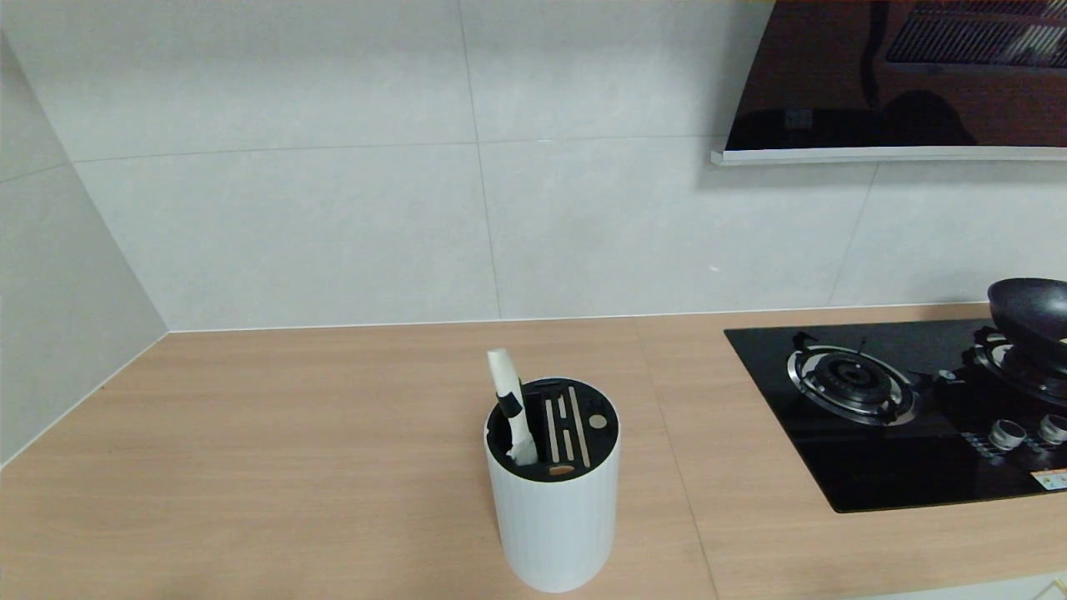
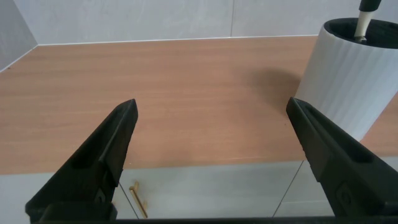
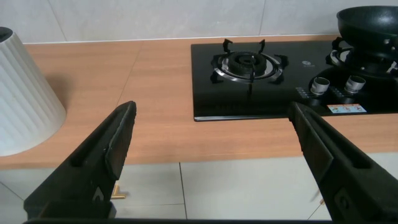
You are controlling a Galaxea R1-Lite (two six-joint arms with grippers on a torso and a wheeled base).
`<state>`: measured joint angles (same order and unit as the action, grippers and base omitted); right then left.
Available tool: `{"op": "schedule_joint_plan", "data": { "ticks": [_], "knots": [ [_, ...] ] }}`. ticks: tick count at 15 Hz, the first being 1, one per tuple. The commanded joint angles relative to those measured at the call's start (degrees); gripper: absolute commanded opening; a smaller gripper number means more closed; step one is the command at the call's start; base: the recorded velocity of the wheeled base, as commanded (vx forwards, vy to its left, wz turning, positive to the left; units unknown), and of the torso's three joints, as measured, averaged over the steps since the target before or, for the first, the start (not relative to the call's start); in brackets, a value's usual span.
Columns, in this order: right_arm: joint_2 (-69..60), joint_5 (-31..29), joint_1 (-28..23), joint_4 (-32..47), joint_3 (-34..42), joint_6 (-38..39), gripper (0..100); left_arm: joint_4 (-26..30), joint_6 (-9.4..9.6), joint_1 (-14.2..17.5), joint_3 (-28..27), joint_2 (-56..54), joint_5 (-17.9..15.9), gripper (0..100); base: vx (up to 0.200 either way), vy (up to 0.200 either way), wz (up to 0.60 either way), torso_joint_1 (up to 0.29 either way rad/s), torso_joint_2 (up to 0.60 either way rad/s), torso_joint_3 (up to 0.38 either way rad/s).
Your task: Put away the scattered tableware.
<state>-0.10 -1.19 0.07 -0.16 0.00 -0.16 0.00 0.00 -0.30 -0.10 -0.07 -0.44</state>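
A white ribbed utensil holder (image 1: 554,492) with a black slotted top stands on the wooden counter (image 1: 292,433) near its front edge. One utensil with a white handle and a black band (image 1: 510,400) leans in its left opening. The holder (image 2: 348,74) lies ahead of my left gripper (image 2: 211,118), which hangs open in front of the counter's edge with nothing between its fingers. My right gripper (image 3: 211,118) is open too, held before the counter edge, with the holder (image 3: 25,93) off to one side.
A black gas hob (image 1: 909,408) with two burners and knobs (image 1: 1009,433) sits at the counter's right end. A dark pan (image 1: 1029,312) rests on the far right burner. A range hood (image 1: 900,79) hangs above. Tiled walls close the back and left.
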Motion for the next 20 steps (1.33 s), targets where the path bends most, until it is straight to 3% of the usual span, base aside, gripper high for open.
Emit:
{"op": "schedule_joint_plan", "data": {
  "ticks": [1, 20],
  "knots": [
    [0.1, -0.04, 0.01, -0.02, 0.0, -0.02, 100, 0.0, 0.0, 0.04, 0.01, 0.07, 0.0, 100, 0.0, 0.0, 0.0, 0.0, 0.0, 0.0],
    [0.19, 0.05, 0.01, -0.02, 0.0, -0.02, 100, -0.09, 0.0, 0.04, 0.01, 0.07, 0.0, 100, 0.0, 0.0, 0.0, 0.0, 0.0, 0.0]
  ]
}}
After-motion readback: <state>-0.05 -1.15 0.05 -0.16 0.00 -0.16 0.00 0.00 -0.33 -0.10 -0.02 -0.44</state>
